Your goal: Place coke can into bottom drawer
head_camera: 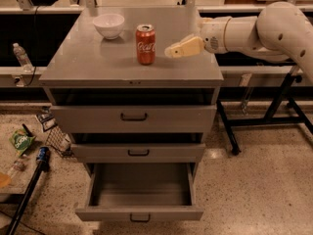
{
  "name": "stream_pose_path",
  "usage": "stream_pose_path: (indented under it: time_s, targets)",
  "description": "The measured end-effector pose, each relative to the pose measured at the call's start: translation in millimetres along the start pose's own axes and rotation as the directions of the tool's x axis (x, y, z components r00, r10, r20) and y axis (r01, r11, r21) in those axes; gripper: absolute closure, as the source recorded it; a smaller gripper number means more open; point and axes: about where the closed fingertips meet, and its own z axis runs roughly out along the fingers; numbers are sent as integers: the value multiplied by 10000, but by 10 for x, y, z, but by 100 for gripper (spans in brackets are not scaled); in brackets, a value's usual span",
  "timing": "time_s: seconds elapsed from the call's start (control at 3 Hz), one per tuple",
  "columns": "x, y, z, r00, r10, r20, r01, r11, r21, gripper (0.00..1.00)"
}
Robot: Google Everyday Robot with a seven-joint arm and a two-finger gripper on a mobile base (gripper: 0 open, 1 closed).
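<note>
The coke can (145, 44) stands upright on the grey cabinet top (88, 62), near its middle. My gripper (170, 51) reaches in from the right at can height, a short gap to the right of the can and not touching it. The bottom drawer (140, 212) is pulled out, and its inside shows nothing in it. The two drawers above it are partly open.
A white bowl (108, 25) sits on the cabinet top, behind and left of the can. A plastic bottle (21, 57) stands on a low ledge at left. Bags and a dark pole (27, 192) lie on the floor at left. Black table legs (274, 106) stand at right.
</note>
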Motion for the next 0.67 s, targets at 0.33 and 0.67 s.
stream_pose_path:
  time_s: [0.33,0.67]
  targets:
    - [117,-59,153,9993,51,-358,-51,10000,23,0]
    - [242,-176,412,9974,106,-709,-110,9999,-61,0]
